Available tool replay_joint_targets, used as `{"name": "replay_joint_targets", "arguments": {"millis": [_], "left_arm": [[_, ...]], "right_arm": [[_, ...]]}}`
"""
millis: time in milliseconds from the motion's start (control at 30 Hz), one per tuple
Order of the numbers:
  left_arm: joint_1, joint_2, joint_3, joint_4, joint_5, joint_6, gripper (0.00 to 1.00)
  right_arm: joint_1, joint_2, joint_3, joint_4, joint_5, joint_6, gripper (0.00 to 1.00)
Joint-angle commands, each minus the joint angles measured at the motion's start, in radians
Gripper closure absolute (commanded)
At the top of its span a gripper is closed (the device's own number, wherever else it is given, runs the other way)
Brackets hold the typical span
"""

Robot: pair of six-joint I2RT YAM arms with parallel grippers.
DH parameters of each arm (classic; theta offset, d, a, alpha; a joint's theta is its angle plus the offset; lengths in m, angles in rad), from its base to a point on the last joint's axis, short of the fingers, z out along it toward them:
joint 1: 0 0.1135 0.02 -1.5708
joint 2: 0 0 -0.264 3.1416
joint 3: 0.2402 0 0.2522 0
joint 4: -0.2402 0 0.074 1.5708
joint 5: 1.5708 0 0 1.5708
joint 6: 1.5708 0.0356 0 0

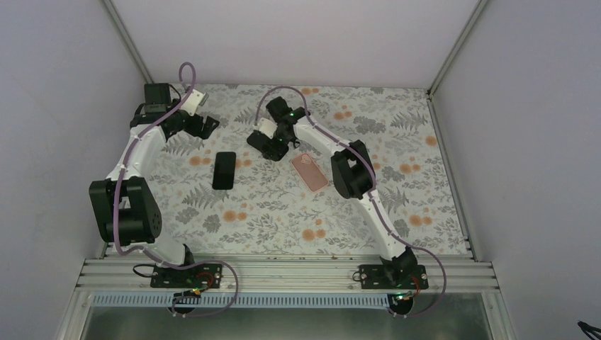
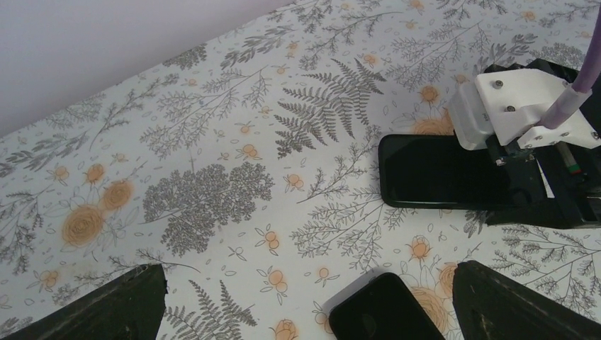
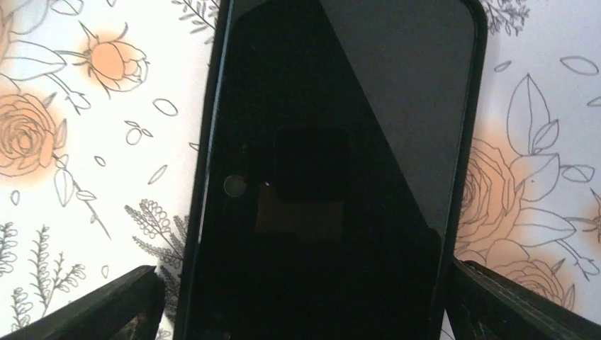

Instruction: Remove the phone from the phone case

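Note:
A black phone in a dark case (image 3: 333, 163) lies flat and screen-up on the flowered table, under my right gripper (image 3: 301, 301). The gripper is open. Its fingers (image 3: 85, 304) straddle the phone's near end, and the right finger is close to the case edge. In the left wrist view this phone (image 2: 436, 173) sticks out from under the right gripper's white mount (image 2: 521, 113). My left gripper (image 2: 312, 308) is open and empty above the table. The corner of a second black slab (image 2: 383, 312) lies between its fingers. In the top view that slab (image 1: 225, 170) lies in front of the left gripper (image 1: 205, 126), left of the right gripper (image 1: 264, 145).
A pink phone-shaped slab (image 1: 310, 172) lies to the right of the right gripper, beside the right arm's elbow (image 1: 352, 170). White walls close in the flowered table (image 1: 397, 134) at the back and both sides. A metal rail (image 1: 283, 273) runs along the near edge.

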Motion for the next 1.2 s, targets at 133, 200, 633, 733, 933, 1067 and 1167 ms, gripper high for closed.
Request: {"name": "replay_joint_targets", "arguments": {"millis": [133, 200, 633, 733, 933, 1067, 1167], "left_arm": [[0.007, 0.012, -0.013, 0.030, 0.042, -0.010, 0.00], [0.007, 0.013, -0.012, 0.031, 0.047, -0.010, 0.00], [0.006, 0.087, 0.019, -0.048, 0.164, -0.005, 0.00], [0.004, 0.148, 0.035, -0.087, 0.232, -0.004, 0.00], [-0.018, 0.230, 0.068, -0.111, 0.319, 0.001, 0.00], [-0.062, 0.307, 0.135, -0.179, 0.392, 0.006, 0.00], [-0.098, 0.367, 0.215, -0.266, 0.479, 0.030, 0.00]], "right_arm": [[0.027, 0.046, 0.030, -0.026, 0.042, -0.044, 0.00], [0.027, 0.047, 0.019, -0.045, 0.047, -0.050, 0.07], [0.036, -0.111, -0.277, -0.042, 0.050, -0.043, 0.40], [0.039, -0.201, -0.389, 0.067, 0.052, -0.028, 0.40], [0.055, -0.303, -0.440, 0.143, 0.043, -0.038, 0.38], [0.080, -0.352, -0.453, 0.173, 0.072, -0.054, 0.38], [0.090, -0.365, -0.447, 0.179, 0.092, -0.056, 0.38]]}}
